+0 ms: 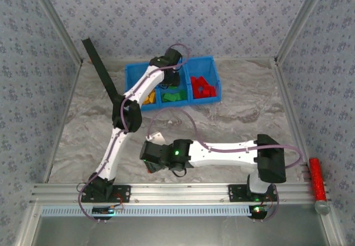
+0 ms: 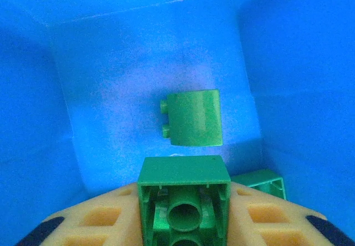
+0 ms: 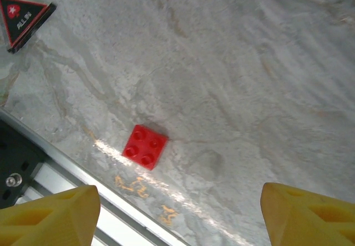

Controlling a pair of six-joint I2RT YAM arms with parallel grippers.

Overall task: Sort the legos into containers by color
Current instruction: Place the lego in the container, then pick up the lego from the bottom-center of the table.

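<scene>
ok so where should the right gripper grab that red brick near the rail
Take the red brick by two opposite flat side walls, coming straight down from above with the right gripper. It lies flat on the table, studs up, turned diagonally in the right wrist view, so the gripper probably needs a twist to square up with its sides.

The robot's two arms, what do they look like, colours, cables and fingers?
Both the left arm and right arm have white links with black joints and bases, each trailed by a thin purple cable. A green light glows on the right wrist. The left fingers are pale orange with recessed pockets and dark tips; the right fingers are yellow with recessed pockets too.
</scene>
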